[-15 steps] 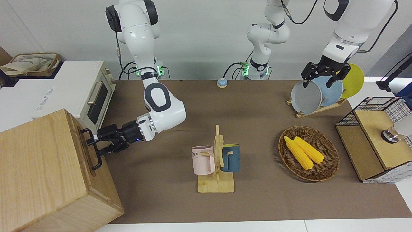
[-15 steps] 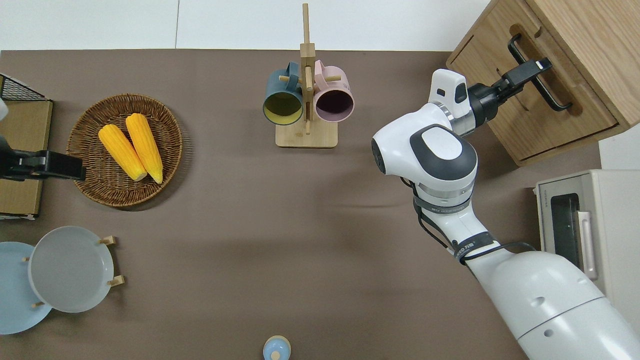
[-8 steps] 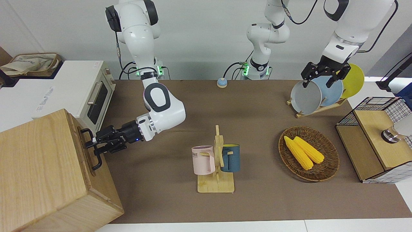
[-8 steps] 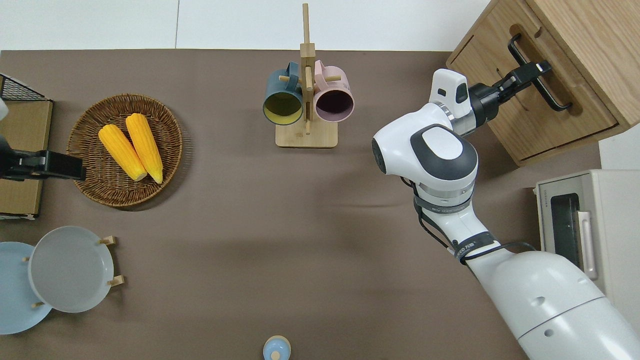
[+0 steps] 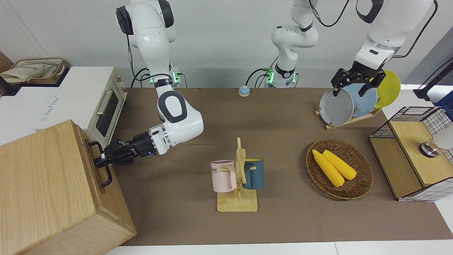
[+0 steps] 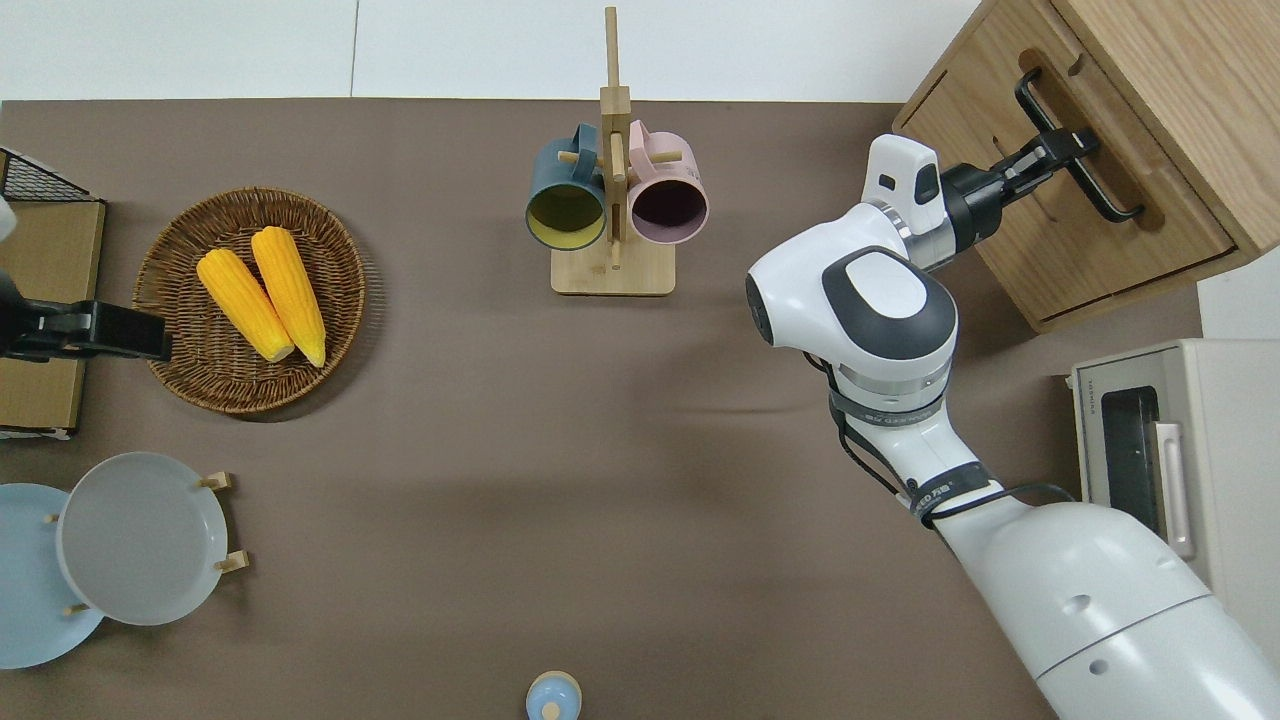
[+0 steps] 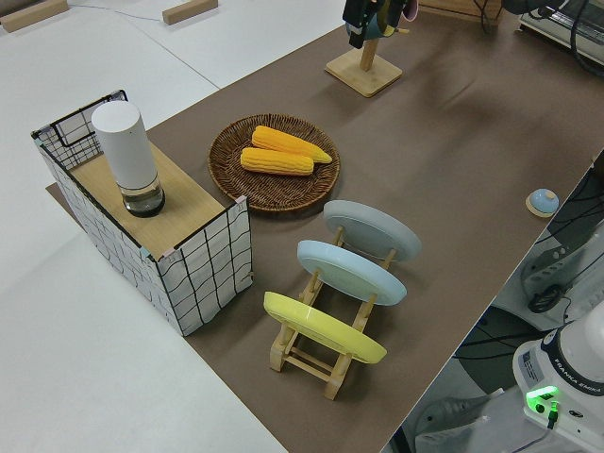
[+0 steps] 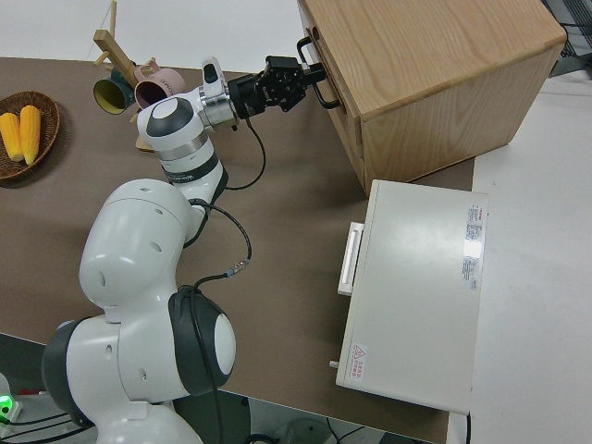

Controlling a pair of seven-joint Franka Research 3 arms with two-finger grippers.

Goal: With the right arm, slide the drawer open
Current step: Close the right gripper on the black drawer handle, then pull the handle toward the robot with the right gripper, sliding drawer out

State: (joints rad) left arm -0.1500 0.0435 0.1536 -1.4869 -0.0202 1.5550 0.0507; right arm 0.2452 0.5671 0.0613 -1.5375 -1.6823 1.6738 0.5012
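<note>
The big light-wood cabinet [image 5: 46, 187] stands at the right arm's end of the table. Its pale drawer [image 6: 1075, 215] sits pushed in, with a black bar handle [image 6: 1110, 195] across its front. My right gripper [image 6: 1072, 148] reaches in level from the table side and is shut on the handle [image 5: 105, 179] near the middle of the bar. The same grip shows in the front view [image 5: 100, 160] and the right side view [image 8: 310, 76]. The blue light glows on that wrist. My left arm is parked with its gripper [image 5: 355, 85] open.
A white toaster oven [image 5: 102, 106] stands beside the cabinet, nearer the robots. A mug rack [image 5: 238, 177] with two mugs is mid-table. Toward the left arm's end are a basket of corn [image 5: 339, 168], a plate rack [image 5: 348, 102] and a mesh cabinet [image 5: 414, 152].
The right gripper slid closer to the cabinet and its fingers, spread a second ago, have closed on the handle bar. The drawer has not moved.
</note>
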